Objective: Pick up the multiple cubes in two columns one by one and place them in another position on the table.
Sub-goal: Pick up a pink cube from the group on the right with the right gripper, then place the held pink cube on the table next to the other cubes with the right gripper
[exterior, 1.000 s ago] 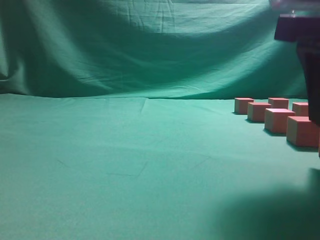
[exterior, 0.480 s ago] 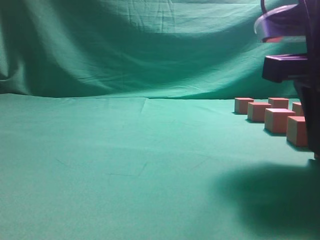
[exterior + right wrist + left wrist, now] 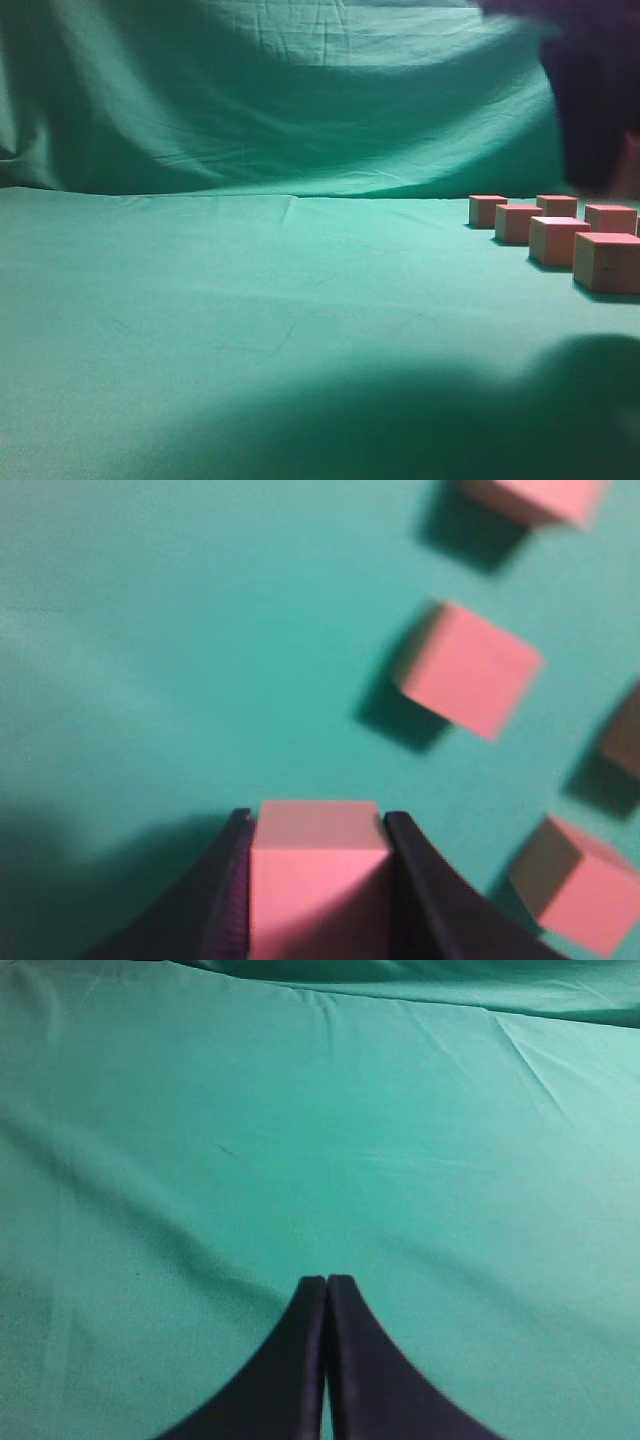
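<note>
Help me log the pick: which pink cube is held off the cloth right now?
The pink cube clamped between the right gripper jaws in the right wrist view. The other cubes lie loose on the green cloth, each with its own shadow.

1. A bench (image 3: 250, 300) draped in creased green cloth is filling the exterior view, its covering running up into a backdrop of the same fabric.
2. Six pink cubes are sitting on the bench at the far right, lining up in two columns receding from the camera.
3. The outer column is showing four: the nearest cube (image 3: 606, 262), the second cube (image 3: 556, 240), the third cube (image 3: 517, 223) and the farthest cube (image 3: 487, 210).
4. Behind them, two more cubes (image 3: 610, 218) are standing, the rear one (image 3: 557, 205) partly hidden.
5. A broad dark shadow (image 3: 450, 420) is spreading across the bench's near edge.
</note>
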